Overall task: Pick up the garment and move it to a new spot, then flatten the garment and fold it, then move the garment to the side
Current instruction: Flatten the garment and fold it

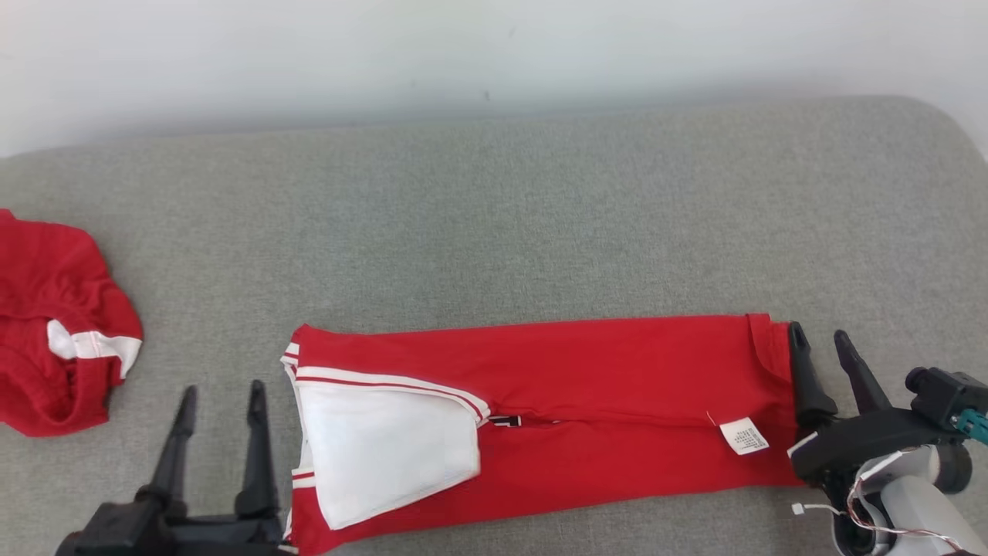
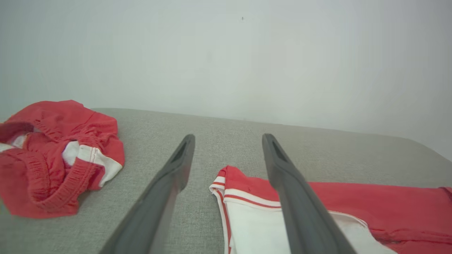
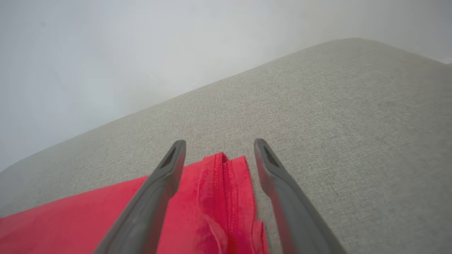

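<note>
Both the left gripper and the right gripper stand wide open and empty at opposite ends of the red shirt, folded into a long strip on the grey cushion, with crumpled red shorts well apart

Left gripper: raised, just off the left end of the garment. Fingers point up in head view, spread wide, nothing between them.

Right gripper: at garment's right end, tilted slightly left. Inner finger just beside the hem, outer finger clear of it. Jaws apart, gripping nothing.

Right wrist: pale, thin wires exposed, below garment's right end.
</note>
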